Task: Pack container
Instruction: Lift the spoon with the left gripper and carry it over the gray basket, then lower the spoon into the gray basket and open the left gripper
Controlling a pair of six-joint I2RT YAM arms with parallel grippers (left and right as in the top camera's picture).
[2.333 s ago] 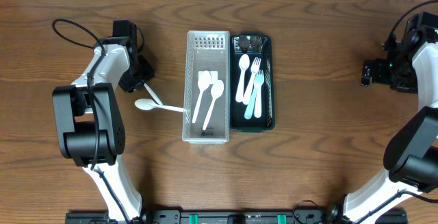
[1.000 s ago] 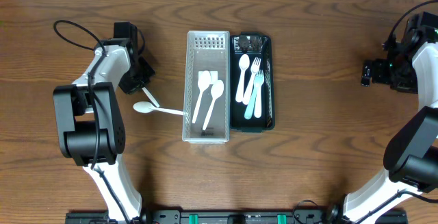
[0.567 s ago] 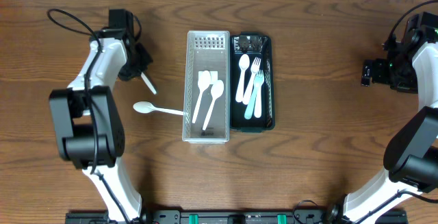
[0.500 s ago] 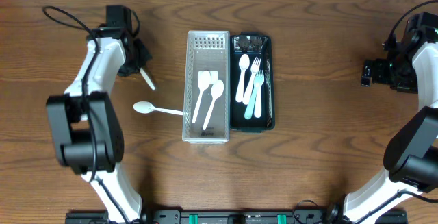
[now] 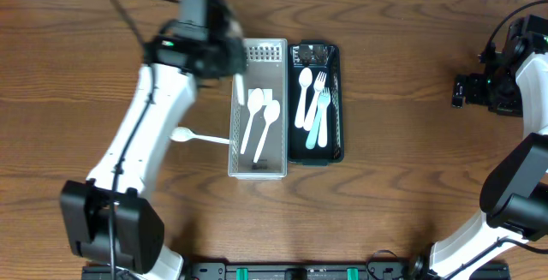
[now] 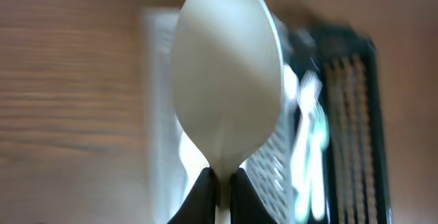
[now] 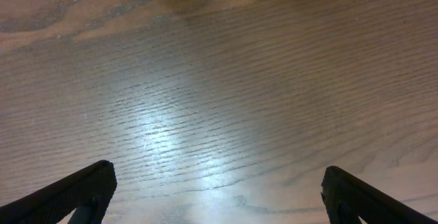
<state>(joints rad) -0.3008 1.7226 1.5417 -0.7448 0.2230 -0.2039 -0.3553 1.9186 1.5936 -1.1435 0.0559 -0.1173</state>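
- The wooden table [image 5: 411, 186] carries everything.
- The clear container [image 5: 234, 156] stands at the middle, with two white utensils [image 5: 259, 119] lying inside.
- The dark tray [image 5: 339, 109] touches the container's right side and holds more cutlery.
- The left gripper [image 6: 220, 183], above the container's top-left corner, is pinched tight on the neck of a white spoon [image 6: 226, 80].
- The right gripper [image 7: 219, 207] is spread wide and empty over bare wood, far right.
- A loose spoon [image 5: 183, 134] lies left of the container, its handle reaching the wall.
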